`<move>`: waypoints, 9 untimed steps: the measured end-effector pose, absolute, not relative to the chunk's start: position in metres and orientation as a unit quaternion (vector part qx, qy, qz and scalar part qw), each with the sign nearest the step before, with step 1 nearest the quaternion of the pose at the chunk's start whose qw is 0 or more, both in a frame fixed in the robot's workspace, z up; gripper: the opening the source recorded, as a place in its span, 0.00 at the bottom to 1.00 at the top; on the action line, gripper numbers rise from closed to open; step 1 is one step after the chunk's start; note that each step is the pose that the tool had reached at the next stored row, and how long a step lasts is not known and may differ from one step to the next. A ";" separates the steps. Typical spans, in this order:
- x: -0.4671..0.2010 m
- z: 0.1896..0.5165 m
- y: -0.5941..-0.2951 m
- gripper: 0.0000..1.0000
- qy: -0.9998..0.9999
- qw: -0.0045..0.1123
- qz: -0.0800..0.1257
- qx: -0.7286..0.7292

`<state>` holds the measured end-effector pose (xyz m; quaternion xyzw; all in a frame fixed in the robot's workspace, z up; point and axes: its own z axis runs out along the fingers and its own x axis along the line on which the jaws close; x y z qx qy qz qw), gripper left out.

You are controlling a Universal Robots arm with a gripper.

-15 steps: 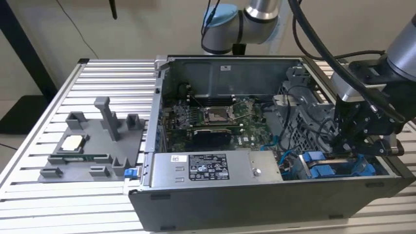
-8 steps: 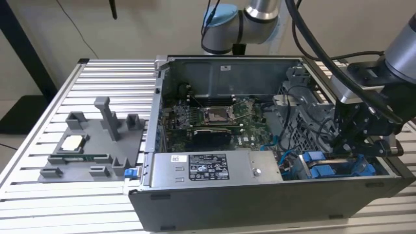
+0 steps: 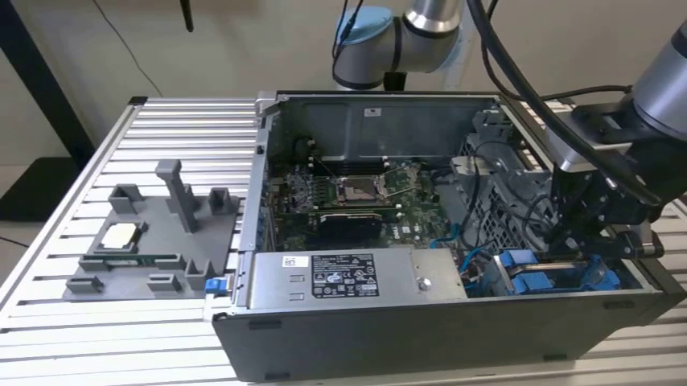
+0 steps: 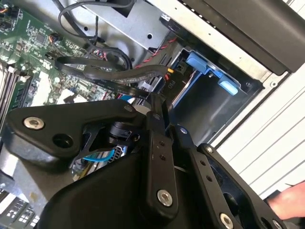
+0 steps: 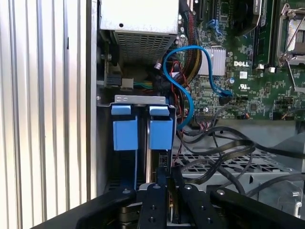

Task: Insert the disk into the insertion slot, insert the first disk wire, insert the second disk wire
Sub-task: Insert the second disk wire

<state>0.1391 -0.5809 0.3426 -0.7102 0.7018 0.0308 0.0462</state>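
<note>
My gripper (image 3: 571, 254) reaches down into the grey drive cage (image 3: 504, 265) at the open computer case's near corner, on the exterior view's right. In the first wrist view, two blue plastic caddy ends (image 5: 160, 130) stand side by side in the insertion slot bays (image 5: 140, 99). I cannot make out the disk's silver body. The gripper (image 5: 167, 180) hangs over the bay nearer the motherboard. Its fingers (image 4: 153, 143) are drawn together on the end of a flat black wire (image 4: 102, 72) beside the bay's blue fittings (image 4: 205, 64). A blue wire (image 5: 183, 88) loops from the motherboard toward the cage.
The grey power-supply box (image 3: 343, 277) lies along the case's near wall, beside the cage. The motherboard (image 3: 355, 193) fills the case floor, and loose black cables (image 5: 219, 148) cross it. A grey fixture (image 3: 150, 241) with small parts sits on the slatted table (image 3: 64, 322).
</note>
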 end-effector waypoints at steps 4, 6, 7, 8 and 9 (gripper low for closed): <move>0.139 0.341 -0.581 0.16 0.702 0.047 0.030 -0.710; 0.139 0.339 -0.581 0.16 0.702 0.048 0.030 -0.710; 0.139 0.338 -0.581 0.16 0.702 0.048 0.030 -0.710; 0.139 0.337 -0.581 0.16 0.702 0.049 0.029 -0.710; 0.139 0.336 -0.581 0.16 0.702 0.049 0.029 -0.710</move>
